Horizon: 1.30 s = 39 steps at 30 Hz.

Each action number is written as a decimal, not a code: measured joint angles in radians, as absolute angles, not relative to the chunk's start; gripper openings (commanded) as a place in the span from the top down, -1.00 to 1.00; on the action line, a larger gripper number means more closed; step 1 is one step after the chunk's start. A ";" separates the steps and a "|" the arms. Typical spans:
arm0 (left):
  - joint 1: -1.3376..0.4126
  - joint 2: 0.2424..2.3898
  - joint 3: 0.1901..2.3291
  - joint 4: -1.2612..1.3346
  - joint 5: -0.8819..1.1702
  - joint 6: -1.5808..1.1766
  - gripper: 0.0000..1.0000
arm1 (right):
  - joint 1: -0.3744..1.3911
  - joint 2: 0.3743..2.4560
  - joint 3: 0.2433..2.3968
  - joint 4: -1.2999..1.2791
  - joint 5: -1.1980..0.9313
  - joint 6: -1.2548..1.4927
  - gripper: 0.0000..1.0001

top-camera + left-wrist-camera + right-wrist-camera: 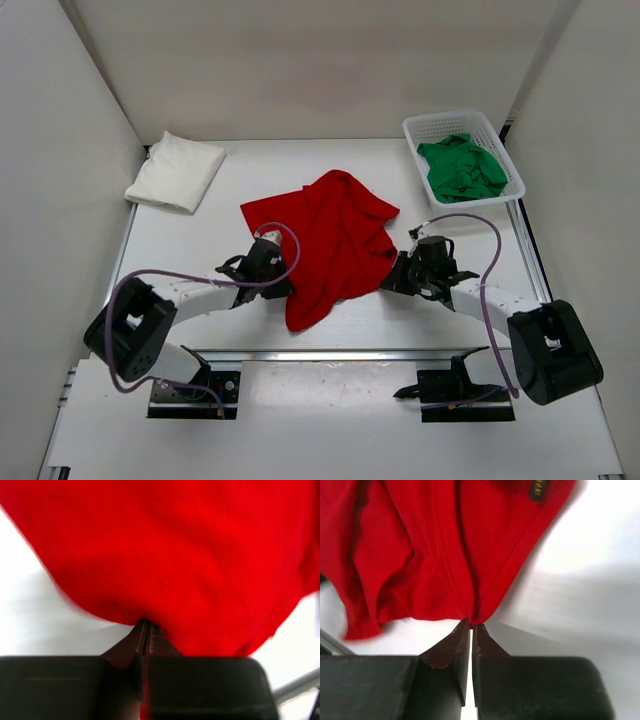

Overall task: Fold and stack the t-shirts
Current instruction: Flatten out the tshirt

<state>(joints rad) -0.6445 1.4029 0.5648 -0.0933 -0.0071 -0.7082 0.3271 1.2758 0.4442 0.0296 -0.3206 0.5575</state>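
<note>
The red t-shirt (pixel 335 240) lies crumpled in the middle of the table, between my two grippers. My left gripper (pixel 280 268) is shut on its left edge; in the left wrist view the red cloth (pixel 190 555) fills the frame and is pinched at the gripper's (pixel 146 625) tips. My right gripper (pixel 396 268) is shut on the shirt's right hem; the right wrist view shows the ribbed hem (pixel 470 565) caught at the gripper's (pixel 471 625) tips. The white t-shirt (pixel 177 170) lies folded at the back left. The green t-shirt (pixel 462 167) lies bunched in the basket.
A white plastic lattice basket (pixel 510 165) stands at the back right. White walls close in the table on the left, back and right. A metal rail (pixel 330 353) runs along the near edge above the arm bases.
</note>
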 measured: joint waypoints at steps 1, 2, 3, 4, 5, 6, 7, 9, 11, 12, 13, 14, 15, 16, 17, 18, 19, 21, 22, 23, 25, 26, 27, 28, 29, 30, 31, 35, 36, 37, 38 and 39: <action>-0.627 1.431 0.585 -0.080 -0.001 -0.706 1.00 | 0.336 1.265 0.435 0.022 -0.317 0.558 0.99; -0.595 1.452 0.600 -0.073 0.010 -0.703 1.00 | 0.348 1.251 0.426 0.013 -0.313 0.558 1.00; -0.545 1.470 0.619 -0.076 0.026 -0.700 1.00 | 0.359 1.235 0.418 0.000 -0.308 0.558 1.00; -0.484 1.481 0.639 -0.078 0.029 -0.698 1.00 | 0.370 1.216 0.410 -0.014 -0.303 0.558 1.00; -0.414 1.485 0.662 -0.081 0.028 -0.698 1.00 | 0.379 1.196 0.401 -0.027 -0.299 0.557 1.00; -0.347 1.483 0.687 -0.081 0.025 -0.699 1.00 | 0.383 1.177 0.392 -0.035 -0.300 0.558 1.00; -0.288 1.478 0.710 -0.077 0.022 -0.701 0.88 | 0.386 1.156 0.379 -0.041 -0.304 0.558 0.98; -0.194 1.467 0.754 -0.067 0.015 -0.708 0.41 | 0.381 1.124 0.356 -0.054 -0.315 0.559 0.66; -0.148 1.456 0.787 -0.068 0.009 -0.703 0.01 | 0.370 1.109 0.348 -0.078 -0.323 0.556 0.47; -0.141 1.451 0.796 -0.069 0.007 -0.698 -0.09 | 0.364 1.107 0.348 -0.091 -0.327 0.550 0.39; -0.140 1.445 0.799 -0.070 0.008 -0.694 -0.14 | 0.357 1.104 0.348 -0.101 -0.330 0.546 0.36; -0.144 1.435 0.794 -0.071 0.012 -0.693 -0.16 | 0.344 1.099 0.352 -0.115 -0.337 0.540 0.35; -0.149 1.420 0.781 -0.073 0.014 -0.691 -0.18 | 0.324 1.092 0.360 -0.130 -0.341 0.533 0.37; -0.154 1.395 0.759 -0.076 0.015 -0.688 -0.19 | 0.307 1.086 0.369 -0.141 -0.341 0.530 0.41; -0.159 1.364 0.730 -0.085 0.015 -0.684 -0.16 | 0.291 1.079 0.382 -0.145 -0.341 0.526 0.50; -0.163 1.329 0.703 -0.098 0.015 -0.679 -0.11 | 0.276 1.072 0.398 -0.146 -0.341 0.521 0.54; -0.166 1.299 0.678 -0.108 0.015 -0.674 -0.08 | 0.266 1.067 0.414 -0.145 -0.340 0.519 0.57; -0.170 1.239 0.623 -0.120 0.016 -0.666 -0.06 | 0.261 1.057 0.434 -0.127 -0.342 0.520 0.59; -0.170 1.203 0.584 -0.124 0.016 -0.664 -0.05 | 0.262 1.052 0.437 -0.116 -0.345 0.520 0.60; -0.170 1.172 0.548 -0.127 0.015 -0.663 -0.07 | 0.264 1.049 0.437 -0.107 -0.348 0.521 0.60; -0.175 1.132 0.486 -0.136 0.009 -0.666 -0.08 | 0.280 1.048 0.437 -0.096 -0.350 0.523 0.61; -0.178 1.124 0.460 -0.137 0.004 -0.669 -0.08 | 0.292 1.048 0.436 -0.092 -0.353 0.523 0.61; -0.178 1.124 0.440 -0.139 0.003 -0.672 -0.08 | 0.305 1.048 0.434 -0.088 -0.355 0.524 0.60; -0.177 1.130 0.425 -0.138 0.003 -0.675 -0.06 | 0.317 1.050 0.433 -0.087 -0.356 0.524 0.60; -0.173 1.142 0.418 -0.138 0.003 -0.678 -0.06 | 0.332 1.053 0.432 -0.081 -0.356 0.524 0.60; -0.168 1.162 0.417 -0.136 0.003 -0.681 -0.06 | 0.342 1.055 0.430 -0.077 -0.357 0.524 0.60; -0.165 1.186 0.417 -0.125 0.002 -0.685 -0.06 | 0.351 1.056 0.427 -0.072 -0.358 0.525 0.60; -0.157 1.261 0.441 -0.052 -0.007 -0.714 -0.04 | 0.375 1.057 0.414 -0.052 -0.364 0.531 0.60; -0.158 1.276 0.445 -0.033 -0.012 -0.723 0.03 | 0.379 1.057 0.408 -0.047 -0.365 0.533 0.59; -0.160 1.288 0.448 -0.019 -0.019 -0.732 0.10 | 0.380 1.057 0.403 -0.042 -0.365 0.535 0.58; -0.161 1.303 0.453 -0.004 -0.025 -0.738 0.14 | 0.380 1.057 0.398 -0.036 -0.367 0.536 0.59; -0.162 1.320 0.457 0.013 -0.030 -0.745 0.22 | 0.380 1.057 0.394 -0.035 -0.368 0.538 0.59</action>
